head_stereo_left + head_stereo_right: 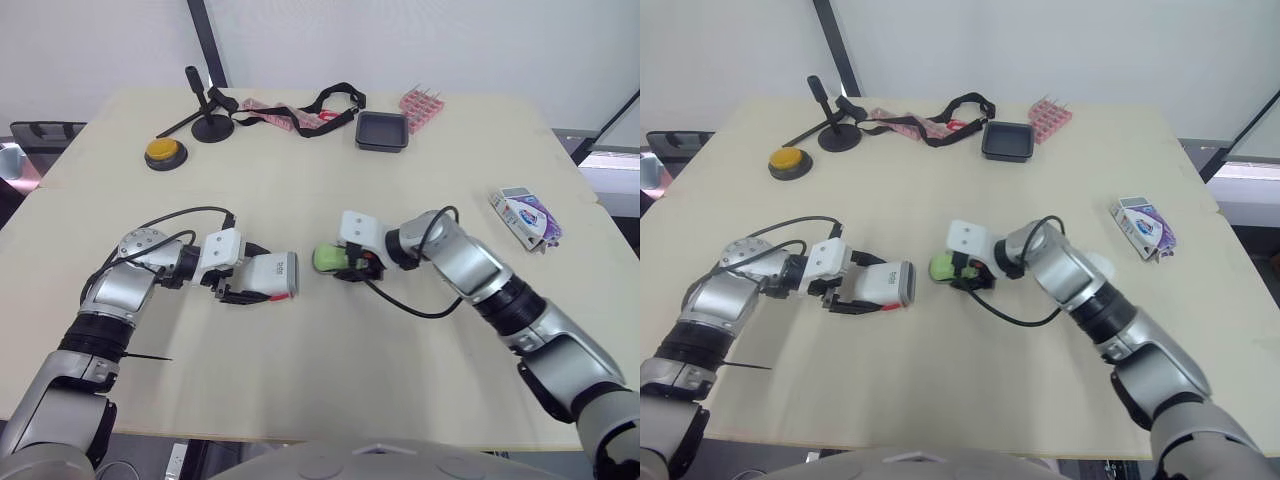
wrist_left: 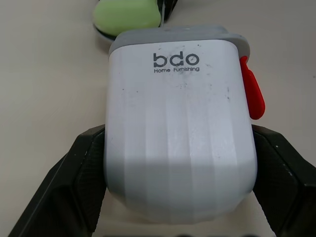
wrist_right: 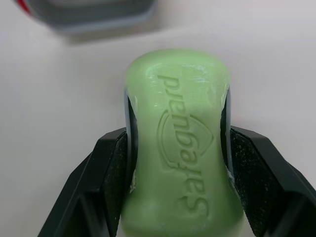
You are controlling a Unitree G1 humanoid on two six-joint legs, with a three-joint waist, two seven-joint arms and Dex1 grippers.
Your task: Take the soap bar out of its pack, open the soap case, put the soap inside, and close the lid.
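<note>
My left gripper (image 1: pixel 246 273) is shut on the white soap case (image 1: pixel 272 275), fingers (image 2: pixel 74 177) pressing both of its sides. The case lies on its side just left of the table's middle, its grey rim and red latch (image 2: pixel 252 94) facing the soap. My right gripper (image 1: pixel 348 264) is shut on the green soap bar (image 1: pixel 327 259), which is stamped Safeguard (image 3: pixel 180 143) and held low over the table a short gap from the case's rim. A thin grey edge runs along the soap's sides between the pads. The soap's pack (image 1: pixel 527 218) lies at the right edge of the table.
At the back of the table stand an orange button (image 1: pixel 164 152), a black stand (image 1: pixel 208 112), a black strap over a pink wrapper (image 1: pixel 305 116), a dark square tray (image 1: pixel 382 131) and a pink rack (image 1: pixel 421 108). The table drops off close to the right of the pack.
</note>
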